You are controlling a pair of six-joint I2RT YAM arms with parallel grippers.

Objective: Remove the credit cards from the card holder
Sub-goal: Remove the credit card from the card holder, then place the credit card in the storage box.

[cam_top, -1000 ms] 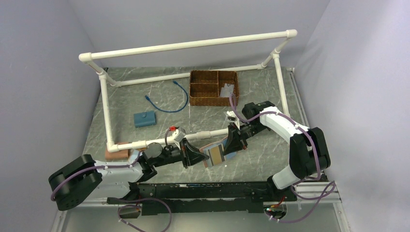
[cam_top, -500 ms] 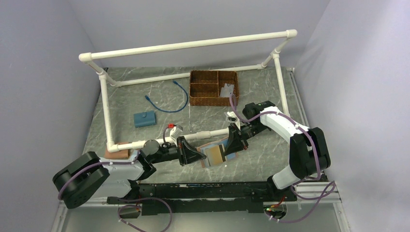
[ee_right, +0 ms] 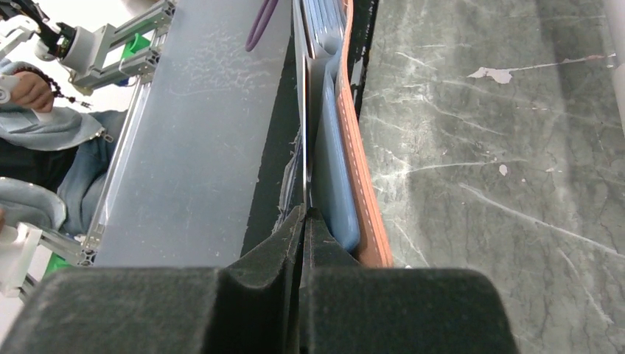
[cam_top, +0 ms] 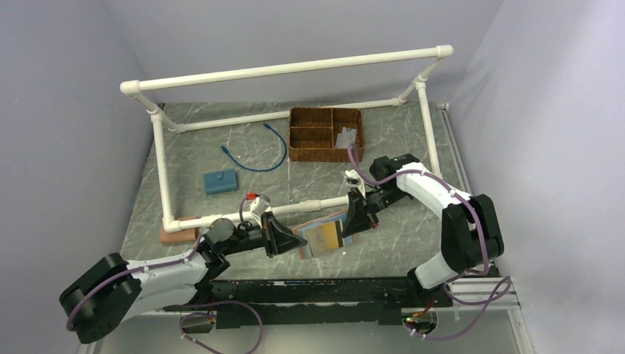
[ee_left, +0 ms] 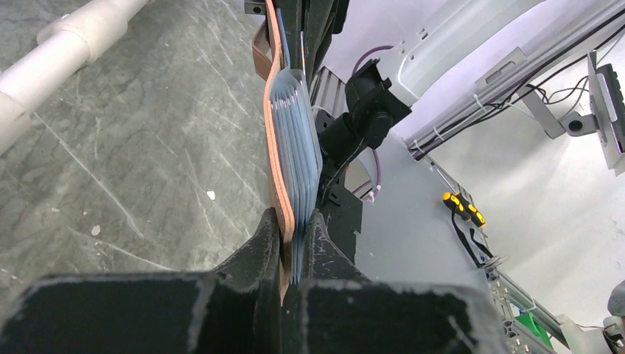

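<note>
- In the top view, the card holder (cam_top: 333, 223) is held open between the two pincers. The left pincer (cam_top: 293, 242) is clenched on its left edge and the right pincer (cam_top: 351, 223) is closed at its right edge.
- A yellowish-tan credit card (cam_top: 321, 237) is seen against the holder's inner face, between both pincers. Whether the holder touches the desk (cam_top: 398, 151) cannot be told.
- Well beyond the pincers, a wicker basket (cam_top: 324, 134), a blue wallet (cam_top: 220, 181) and a blue cable (cam_top: 259, 153) are set on the desk, inside a white pipe frame (cam_top: 295, 69).
- In the left wrist view, the card holder (ee_left: 277, 162) is shown edge-on, running straight away from the left pincer (ee_left: 295, 230). Its near end is pinched between the fingers (ee_left: 264, 240), with brown leather on the left and grey-blue pockets on the right.
- In the right wrist view, the right pincer (ee_right: 304, 218) is clenched on a thin sheet seen edge-on, which appears to be a credit card (ee_right: 303, 147).
- The card holder (ee_right: 360, 184) is seen just to the right of this pincer's tips, outside the grip, its grey-blue lining facing the card.
</note>
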